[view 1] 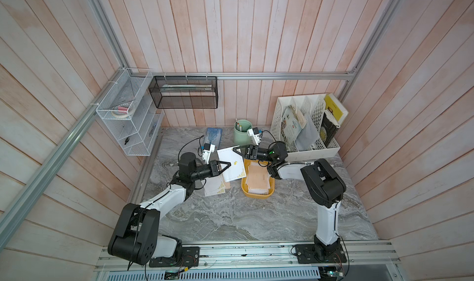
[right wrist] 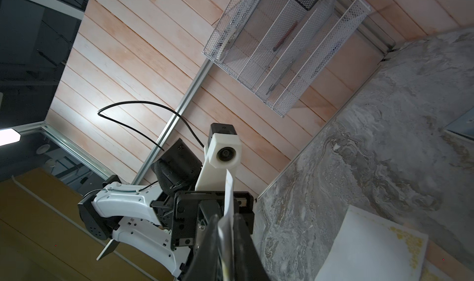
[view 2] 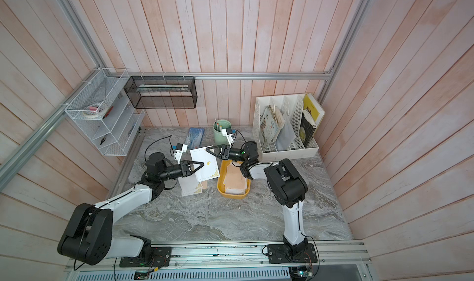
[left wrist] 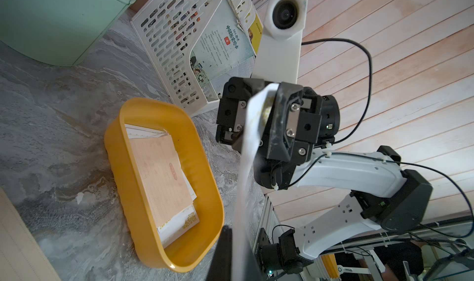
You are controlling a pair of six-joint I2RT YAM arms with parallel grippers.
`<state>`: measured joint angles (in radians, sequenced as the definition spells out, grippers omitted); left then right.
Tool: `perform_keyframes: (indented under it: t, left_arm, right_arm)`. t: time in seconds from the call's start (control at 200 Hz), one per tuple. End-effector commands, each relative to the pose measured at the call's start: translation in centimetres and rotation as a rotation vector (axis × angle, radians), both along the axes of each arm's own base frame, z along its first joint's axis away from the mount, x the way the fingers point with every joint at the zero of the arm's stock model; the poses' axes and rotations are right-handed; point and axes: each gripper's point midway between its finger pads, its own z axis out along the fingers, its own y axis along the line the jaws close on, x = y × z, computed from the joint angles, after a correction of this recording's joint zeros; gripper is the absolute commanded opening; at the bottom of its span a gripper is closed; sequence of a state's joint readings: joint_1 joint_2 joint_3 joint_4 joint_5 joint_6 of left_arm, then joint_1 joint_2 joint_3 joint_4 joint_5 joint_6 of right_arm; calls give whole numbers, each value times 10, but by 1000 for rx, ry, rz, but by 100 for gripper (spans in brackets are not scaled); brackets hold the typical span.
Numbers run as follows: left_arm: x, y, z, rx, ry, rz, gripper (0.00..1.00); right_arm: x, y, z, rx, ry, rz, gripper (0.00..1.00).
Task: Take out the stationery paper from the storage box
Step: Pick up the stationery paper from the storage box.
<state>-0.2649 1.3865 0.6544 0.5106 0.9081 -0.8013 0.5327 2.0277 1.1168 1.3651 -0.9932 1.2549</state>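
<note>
A white sheet of stationery paper (view 1: 232, 164) with gold corners hangs in the air just left of the storage box (view 1: 256, 194), a mustard-yellow tub. My left gripper (view 1: 227, 165) is shut on the sheet's left side. My right gripper (view 1: 234, 149) is shut on its far corner. In the right wrist view the sheet (right wrist: 229, 197) stands edge-on between the closed fingers of the right gripper (right wrist: 227, 223). In the left wrist view it (left wrist: 250, 143) runs from the left gripper (left wrist: 239, 243) up into the right one. Peach and white sheets (left wrist: 161, 169) lie in the box (left wrist: 164, 108).
More white and gold sheets (view 1: 215, 187) lie on the marble table left of the box. Behind stand a green pen cup (view 1: 242, 132), a blue booklet (view 1: 214, 136) and a white file organizer (view 1: 305, 128). A black mesh basket (view 1: 183, 92) and a white wire rack (view 1: 128, 115) hang on the wall.
</note>
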Motion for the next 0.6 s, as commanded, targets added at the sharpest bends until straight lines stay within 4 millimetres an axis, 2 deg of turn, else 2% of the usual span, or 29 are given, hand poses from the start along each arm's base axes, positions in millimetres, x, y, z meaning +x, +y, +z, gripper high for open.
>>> perform_keyframes:
  t: [0.0,0.105,0.15,0.17,0.23,0.345,0.495,0.595]
  left_arm:
    - [0,-1,-9,20,-1,-4,0]
    - [-1,0,-11,26,5,-2,0]
    - [0,1,-13,34,6,3,0]
    - [1,2,-13,39,9,8,0]
    - [2,8,-16,57,15,27,0]
    - [7,32,-23,101,39,112,0]
    - [16,77,-43,224,107,296,0]
    - [16,96,-57,281,149,363,0]
  right_arm:
    - [0,-6,9,-8,-41,-32,0]
    - [2,-10,4,-37,-38,-55,0]
    - [5,-12,2,-53,-35,-76,21]
    - [6,-14,2,-60,-36,-89,28]
    - [9,-22,0,-85,-39,-127,38]
    - [21,-35,-13,-217,-41,-227,42]
    - [42,-52,-46,-589,-93,-433,44]
    - [48,-65,-62,-758,-103,-522,44]
